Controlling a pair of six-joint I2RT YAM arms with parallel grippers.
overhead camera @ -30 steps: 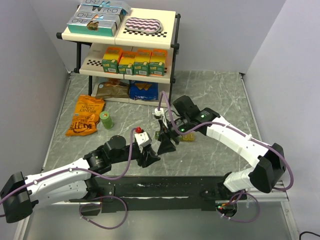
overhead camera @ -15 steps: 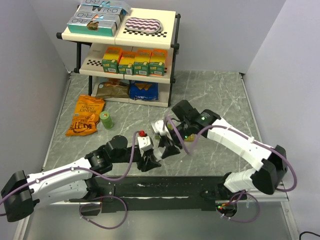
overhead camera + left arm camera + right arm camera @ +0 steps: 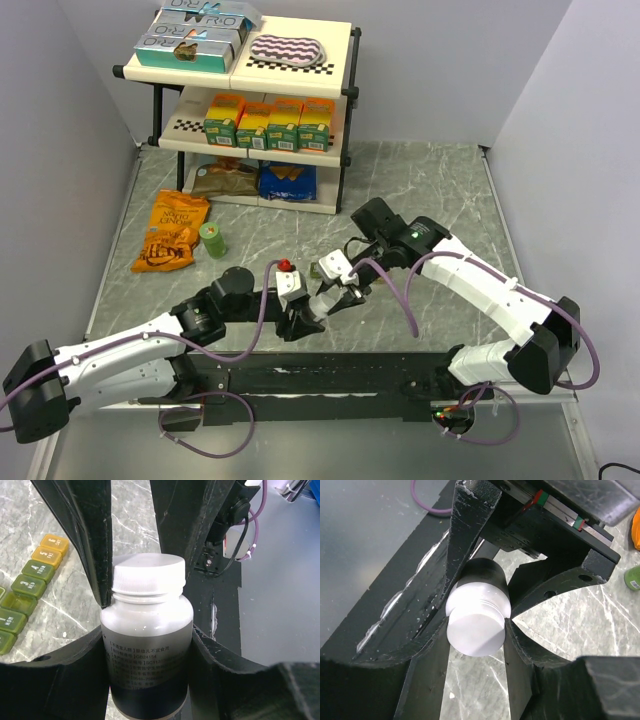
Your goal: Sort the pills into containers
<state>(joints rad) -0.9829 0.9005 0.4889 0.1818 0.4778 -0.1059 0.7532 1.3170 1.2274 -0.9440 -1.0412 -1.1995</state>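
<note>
Presently, the bottle point(image 3: 147, 650) is clamped round its body by the left gripper point(image 3: 305, 322), and its white cap point(image 3: 476, 630) is pinched from both sides by the right gripper point(image 3: 336, 296). Neither claw is free. The bottle is held above the table point(image 3: 131, 510), about midway across it and toward its near edge.

The coming move (judged to be unscrewing) turns on one alignment. The bottle's long axis is laid from the left gripper toward the right gripper, cap end leading, so the cap is met end-on. A twist of the right wrist about that axis would be called for, while the body is held fast by the left claw.

The containers point(image 3: 30, 585) are laid as a strip on the table, close by on the far side of the bottle and oblique to its axis. The black base rail point(image 3: 330, 375) is found on the near side.

In the left wrist view, the bottle's label, the cap's skirt and the strip's lettered lids, shading from yellow to green, are shown. In the right wrist view, the flat top of the cap is shown, the bottle's white shoulder and dark body behind it, with a finger at either side, and the strip is absent. In the top view, the bottle is nearly hidden between the claws and only bits of the strip can be made out. No pills are seen in any view.
</note>
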